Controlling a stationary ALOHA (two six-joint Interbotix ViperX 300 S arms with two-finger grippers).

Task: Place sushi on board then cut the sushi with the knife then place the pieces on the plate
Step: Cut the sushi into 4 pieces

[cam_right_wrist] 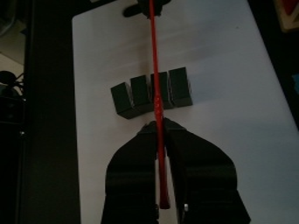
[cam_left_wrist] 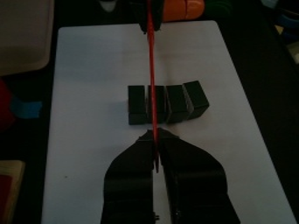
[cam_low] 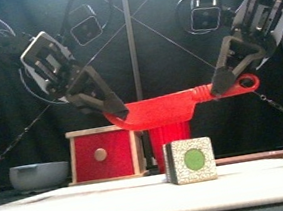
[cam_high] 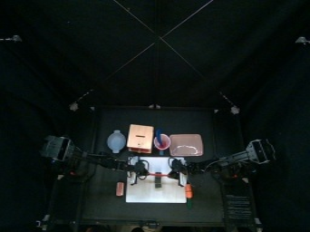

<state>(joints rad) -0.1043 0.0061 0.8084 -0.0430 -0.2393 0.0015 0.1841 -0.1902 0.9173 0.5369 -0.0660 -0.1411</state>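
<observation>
Both grippers are closed on the red knife (cam_low: 172, 105). The left gripper (cam_low: 115, 110) pinches one end and the right gripper (cam_low: 222, 85) the other, which I think is the handle end. So the knife hangs approx. level betw. them, above the sushi roll (cam_low: 191, 160) and not touching it. The roll stands on the white cutting board (cam_low: 80, 206), about in the middle, w/ its blocks together. I judge the step in hand is the cut, not begun yet.

To do it well: in the wrist views the blade lies across the roll, near a seam betw. two blocks, but which seam exactly I cannot tell. Better to line it on a seam first, then bring both arms down together at the same speed, so the blade stays level & does not twist in the jaws. Press straight down w/o side push, or the roll may slide on the board. The pink tray (cam_high: 187, 144) waits behind the board for the pieces.
</observation>
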